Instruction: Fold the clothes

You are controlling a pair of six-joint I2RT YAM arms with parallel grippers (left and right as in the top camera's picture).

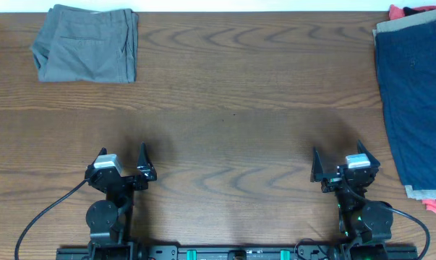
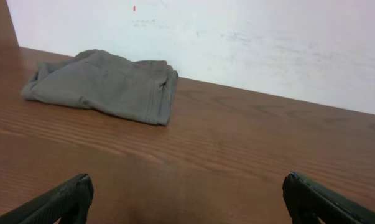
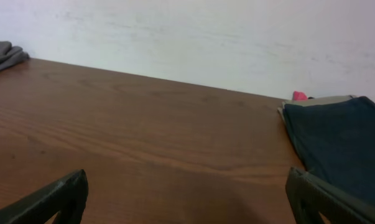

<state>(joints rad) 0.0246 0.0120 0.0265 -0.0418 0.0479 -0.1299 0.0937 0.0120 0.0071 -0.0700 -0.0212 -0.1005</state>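
Overhead view shows the grey-olive shorts lying as a compact folded bundle on the wooden table, at about 11 o'clock, close to the far edge, with a stitched pocket facing up. The left gripper is at 7 o'clock and the right gripper at 5 o'clock, both near the front edge, the left one well apart from every garment, the right one close beside the navy shorts. The fingers of each one stand wide apart and hold nothing. At 3 o'clock the navy shorts lie on top of a tan garment, and a red garment shows at the far end of this pile (a little red shows also at its near end). The left wrist view gives what the overhead cannot: the height of the grey-olive bundle, with its rounded folds and its layered edge on the right side, at 11 o'clock from the gripper, in front of a white wall. It does not show the pile of other garments at all. The right wrist view shows the opposite side: the navy shorts at 2 o'clock with only a small red tip behind them, and just a corner of the grey-olive shorts at 10 o'clock, at the left border. In both wrist views only the two dark fingertips are seen, far from each other, with bare wood between them.
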